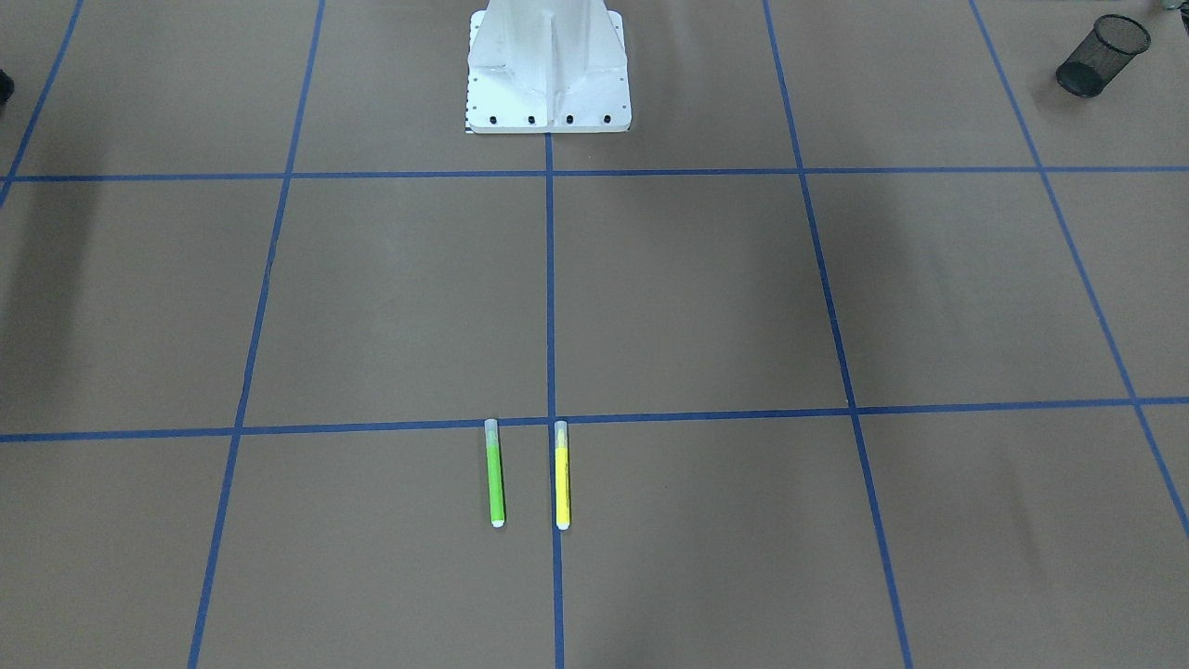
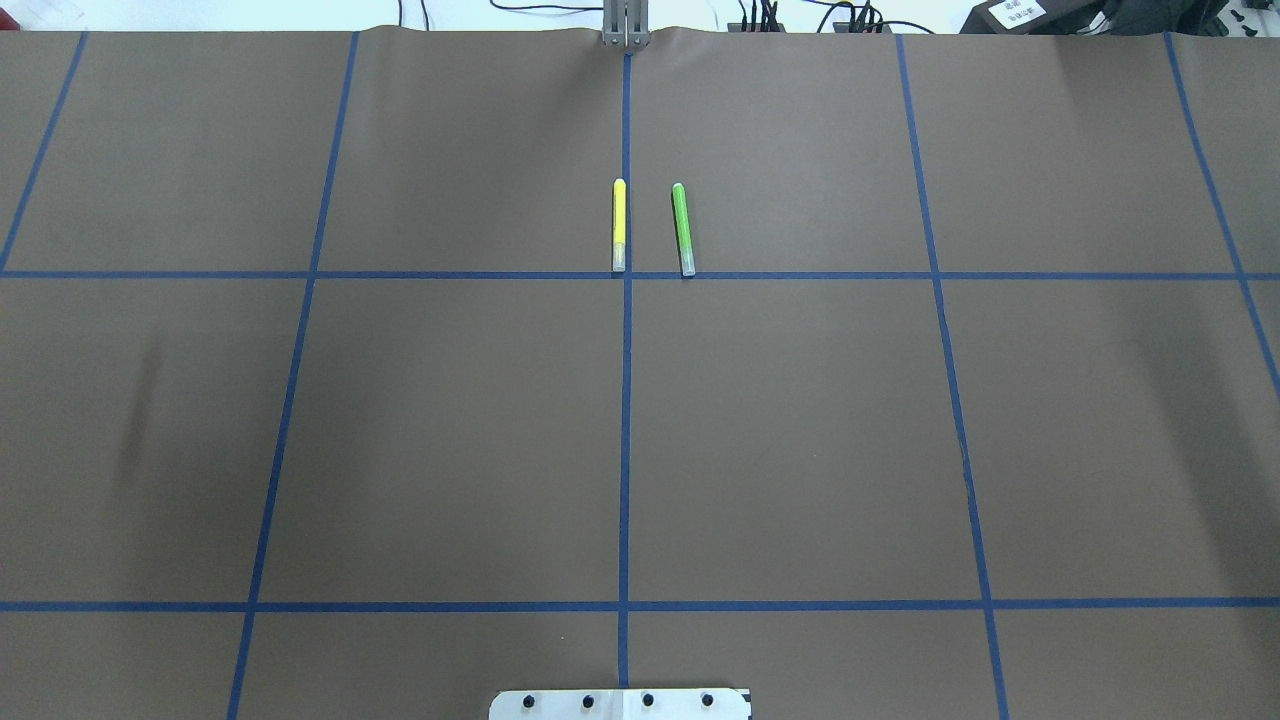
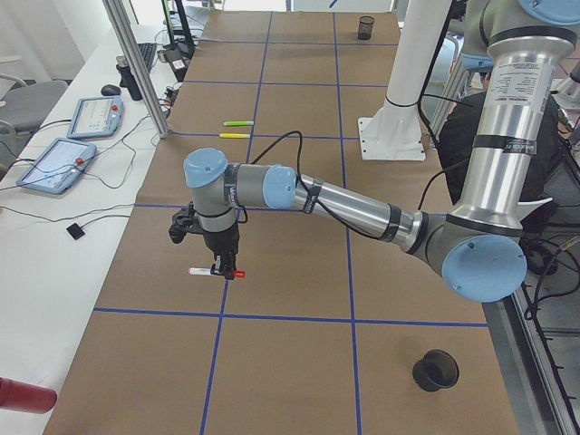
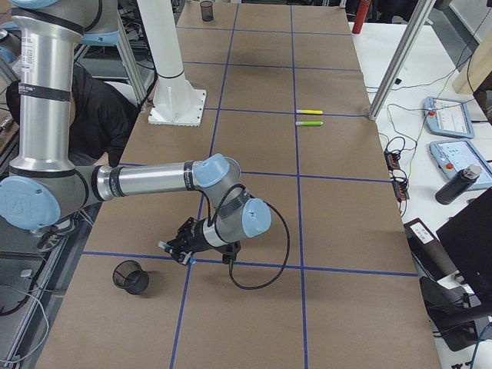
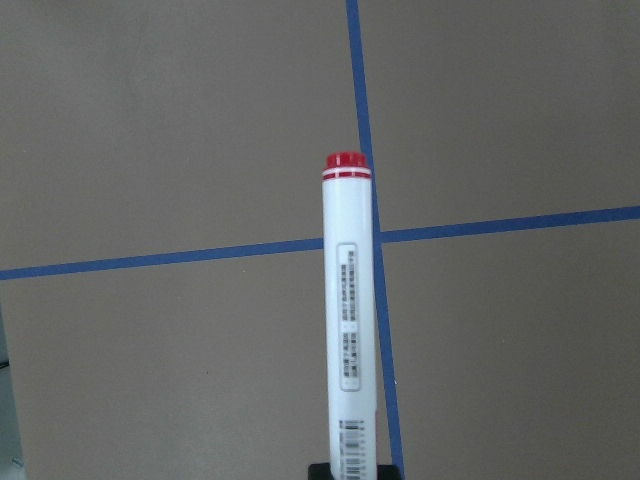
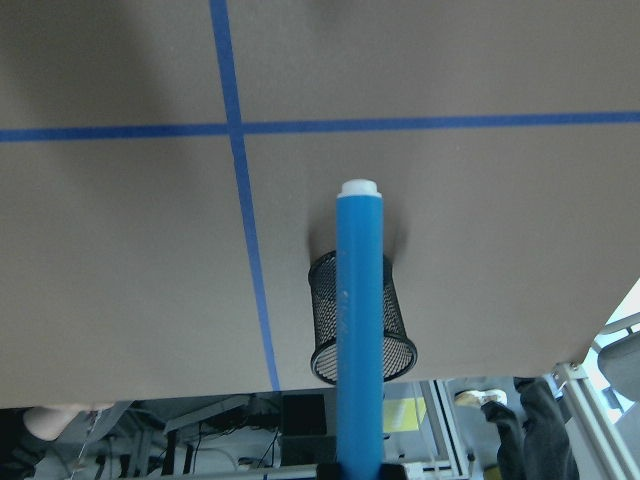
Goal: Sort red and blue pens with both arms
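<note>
My left gripper (image 3: 220, 270) is shut on the red pen (image 5: 350, 300), a white barrel with a red end. It hangs level well above the brown table; a dark fingertip edge shows at the bottom of the left wrist view. My right gripper (image 4: 178, 252) is shut on the blue pen (image 6: 358, 330), whose white end points away from the wrist. It hovers near a black mesh cup (image 4: 131, 277), and in the right wrist view the pen crosses in front of that cup (image 6: 400, 345). Neither arm shows in the overhead or front-facing views.
A lime-green marker (image 2: 683, 228) and a yellow marker (image 2: 619, 224) lie side by side at the table's far middle. A second black mesh cup (image 3: 436, 369) stands near the left arm's base side. The white robot base (image 1: 548, 70) and blue tape grid mark the table.
</note>
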